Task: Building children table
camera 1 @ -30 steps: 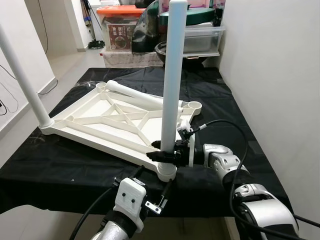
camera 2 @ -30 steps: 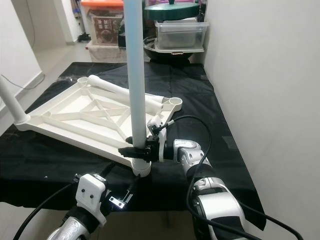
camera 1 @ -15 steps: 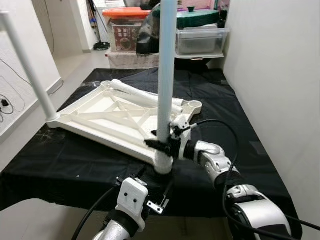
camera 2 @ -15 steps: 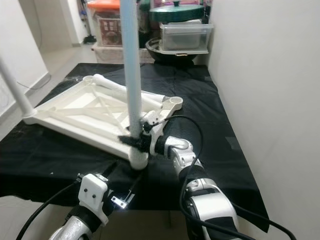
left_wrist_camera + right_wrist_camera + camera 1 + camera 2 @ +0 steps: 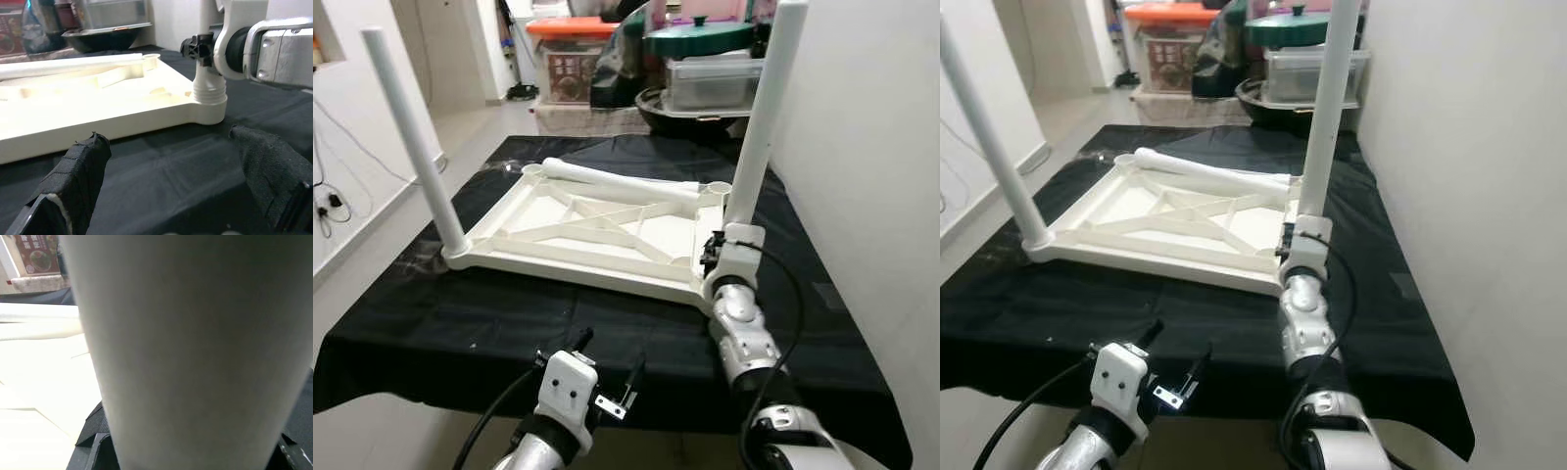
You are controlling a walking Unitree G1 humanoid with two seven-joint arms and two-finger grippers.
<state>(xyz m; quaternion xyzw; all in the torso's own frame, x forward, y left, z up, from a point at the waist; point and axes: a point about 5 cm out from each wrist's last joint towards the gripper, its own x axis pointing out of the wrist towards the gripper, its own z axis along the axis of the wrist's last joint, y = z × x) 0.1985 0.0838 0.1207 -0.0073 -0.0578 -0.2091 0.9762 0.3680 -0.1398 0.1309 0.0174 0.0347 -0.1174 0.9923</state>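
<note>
Upside down on the black-draped work surface (image 5: 460, 333), the white plastic tabletop (image 5: 578, 230) exposes its corner sockets, where the right gripper (image 5: 713, 257) clamps a white tubular leg (image 5: 759, 127) upright near its base; the left gripper (image 5: 171, 186) waits, fingers apart.

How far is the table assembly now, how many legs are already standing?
Two legs stand in the upturned white tabletop: the near-left leg and the near-right leg. The right end effector grips that near-right leg at its base, so this one is in hand. A third leg lies loose across the tabletop, not fitted. The left end effector is open, holding nothing.
</note>
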